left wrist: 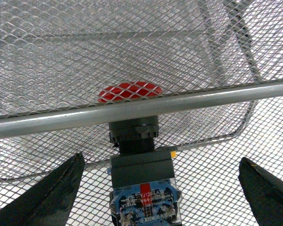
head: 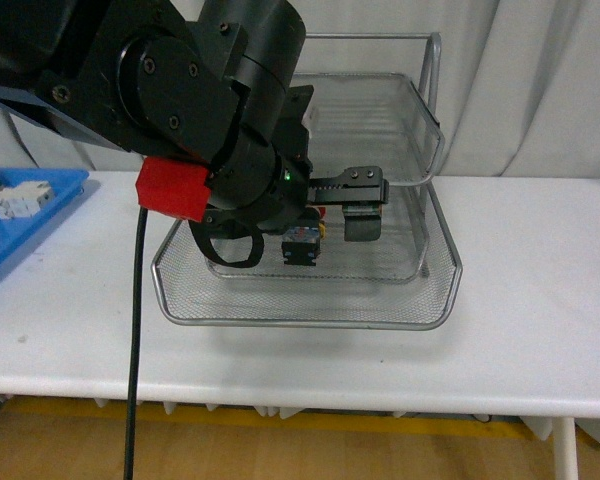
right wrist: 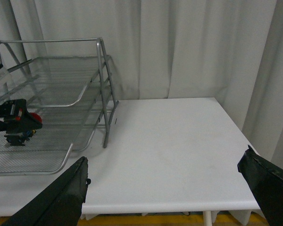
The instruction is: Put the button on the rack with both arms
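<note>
The button [head: 302, 243] lies on the mesh floor of the lowest tray of the silver wire rack [head: 435, 262]. My left gripper [head: 305, 232] reaches into that tray, open, its fingers either side of the button without touching it. In the left wrist view the button's black body [left wrist: 141, 172] lies between the two fingers [left wrist: 54, 195], and its red cap [left wrist: 129, 92] shows behind a tray rim bar. My right gripper [right wrist: 164, 165] is open and empty above bare table, to the right of the rack [right wrist: 104, 94]. It does not show in the front view.
A flat blue tray [head: 50, 190] holding a white blocky part [head: 20, 200] sits at the table's left edge. The white table [head: 540, 300] extends right of the rack. A pale curtain [right wrist: 179, 47] hangs close behind. The rack's upper tray [head: 380, 110] overhangs the gripper.
</note>
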Controlling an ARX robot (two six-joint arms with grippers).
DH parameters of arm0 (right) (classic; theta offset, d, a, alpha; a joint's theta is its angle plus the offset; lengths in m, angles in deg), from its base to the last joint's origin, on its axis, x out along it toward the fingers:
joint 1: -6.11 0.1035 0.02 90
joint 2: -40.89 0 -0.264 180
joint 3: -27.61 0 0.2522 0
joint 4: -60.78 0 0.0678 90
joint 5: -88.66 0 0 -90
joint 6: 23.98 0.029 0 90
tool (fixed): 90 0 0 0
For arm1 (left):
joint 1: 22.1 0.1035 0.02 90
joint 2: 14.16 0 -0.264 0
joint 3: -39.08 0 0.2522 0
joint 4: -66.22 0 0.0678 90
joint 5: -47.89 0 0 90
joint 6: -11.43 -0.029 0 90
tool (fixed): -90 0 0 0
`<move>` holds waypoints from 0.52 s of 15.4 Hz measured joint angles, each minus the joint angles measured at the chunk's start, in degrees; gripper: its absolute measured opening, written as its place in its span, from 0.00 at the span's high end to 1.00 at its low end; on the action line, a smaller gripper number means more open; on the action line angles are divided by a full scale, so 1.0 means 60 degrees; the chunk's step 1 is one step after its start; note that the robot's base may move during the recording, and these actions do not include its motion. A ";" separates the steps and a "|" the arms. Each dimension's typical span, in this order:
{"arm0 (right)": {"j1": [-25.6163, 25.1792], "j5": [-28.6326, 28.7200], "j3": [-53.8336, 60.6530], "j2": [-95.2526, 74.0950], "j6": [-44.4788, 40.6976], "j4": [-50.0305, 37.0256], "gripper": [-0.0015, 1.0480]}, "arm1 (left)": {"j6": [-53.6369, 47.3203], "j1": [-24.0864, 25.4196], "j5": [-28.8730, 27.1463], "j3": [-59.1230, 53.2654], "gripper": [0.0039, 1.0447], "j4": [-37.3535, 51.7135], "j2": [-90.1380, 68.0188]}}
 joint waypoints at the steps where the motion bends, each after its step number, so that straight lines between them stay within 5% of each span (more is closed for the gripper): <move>1: 0.0000 0.0000 0.0000 0.0000 0.0000 0.0000 0.06 | 0.0051 0.0000 0.0022 -0.0164 0.07 0.0106 0.0175; 8: 0.0000 0.0000 0.0000 0.0000 0.0000 0.0000 0.06 | -0.0328 -0.0240 0.0189 -0.2736 0.06 0.2044 0.2288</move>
